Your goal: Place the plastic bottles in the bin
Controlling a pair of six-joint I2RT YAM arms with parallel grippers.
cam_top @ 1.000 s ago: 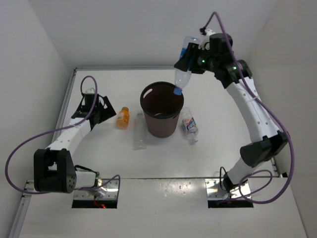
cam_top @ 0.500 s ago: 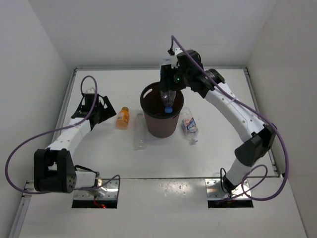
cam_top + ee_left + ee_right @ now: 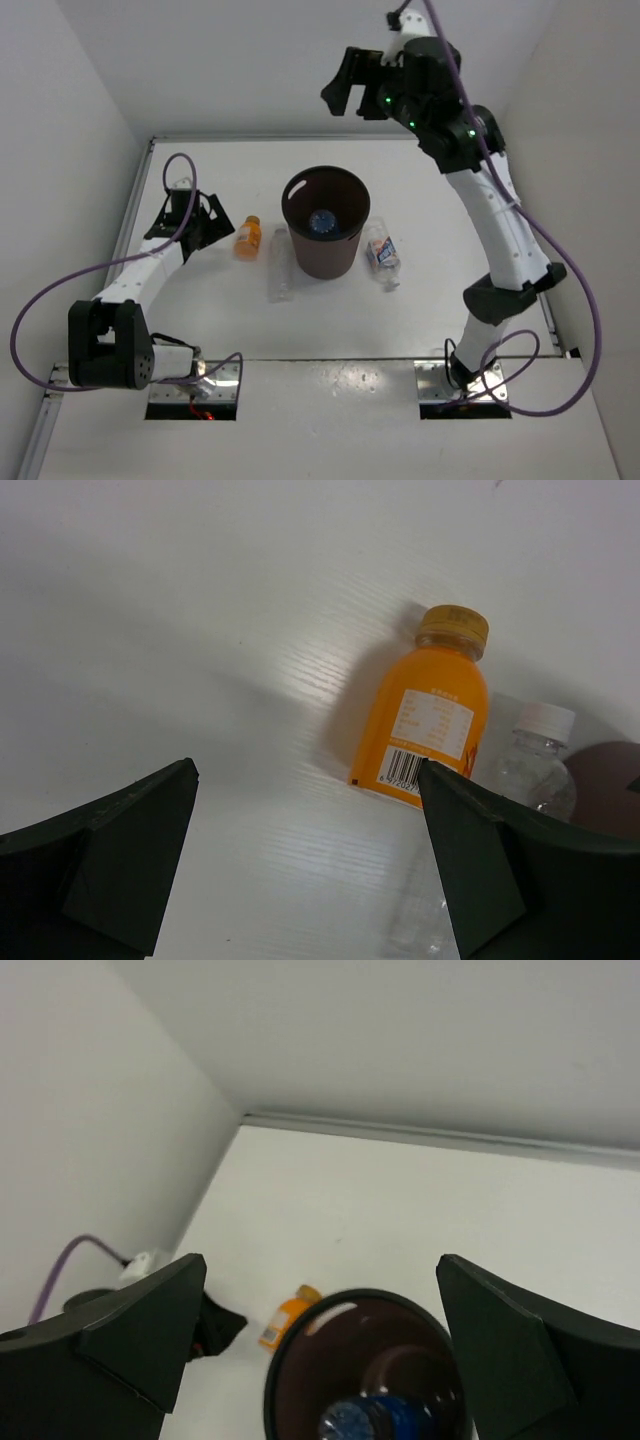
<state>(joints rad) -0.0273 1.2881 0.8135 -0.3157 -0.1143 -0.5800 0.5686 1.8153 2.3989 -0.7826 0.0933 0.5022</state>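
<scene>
Orange bottle [image 3: 428, 720], dark brown bin [image 3: 325, 262]

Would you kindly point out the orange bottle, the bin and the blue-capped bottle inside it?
orange bottle [image 3: 427, 723]: left wrist view, on its label.
bin [image 3: 322, 262]: top external view, on its front outer wall.
blue-capped bottle [image 3: 322, 222]: top external view, on its blue cap.

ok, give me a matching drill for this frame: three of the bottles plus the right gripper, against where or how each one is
1. orange bottle
2. blue-capped bottle
3. white-label bottle
4. right gripper

A. open, raised high, holding nothing
B. lying left of the bin
C. inside the bin
D. lying right of the bin

Pairs: 1-B, 2-C, 3-D, 4-A
</scene>
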